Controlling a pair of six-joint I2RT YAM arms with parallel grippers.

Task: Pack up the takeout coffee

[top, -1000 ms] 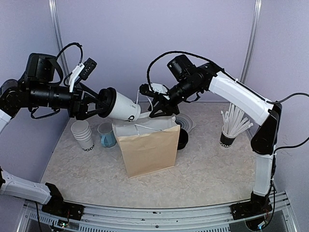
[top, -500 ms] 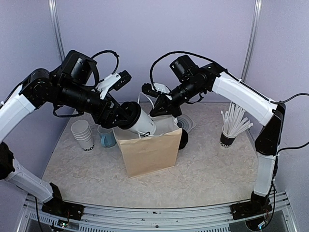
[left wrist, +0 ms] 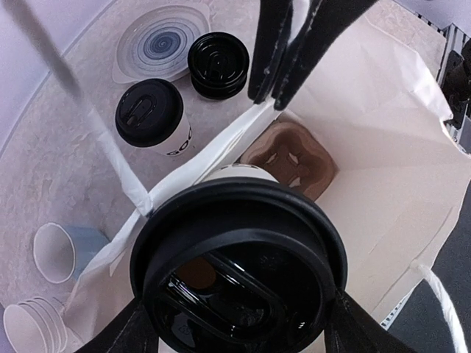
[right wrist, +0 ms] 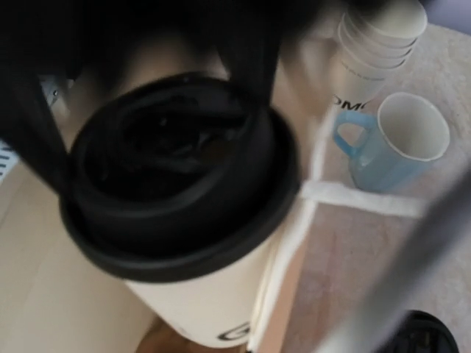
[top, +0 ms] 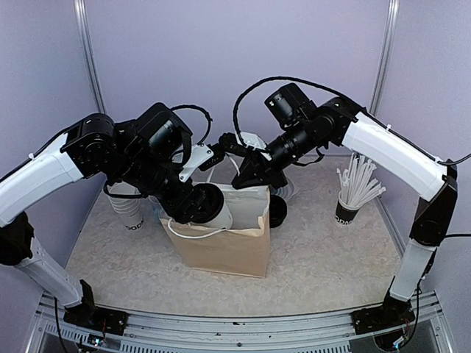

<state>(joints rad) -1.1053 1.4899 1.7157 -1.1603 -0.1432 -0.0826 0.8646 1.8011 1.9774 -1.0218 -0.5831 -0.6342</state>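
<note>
Clamping the takeout coffee, left jaws hover above the paper bag; right jaws pinch its rim; cup carrier inside.

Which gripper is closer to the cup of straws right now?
Right. The right gripper pinches the bag near the middle of its back rim. The left gripper holds the coffee in the bag's mouth, farther left.

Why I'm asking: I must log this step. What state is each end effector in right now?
Left end effector: closed on the takeout coffee cup, at its lid.
Right end effector: closed, apparently pinching the paper bag at its rim.
</note>
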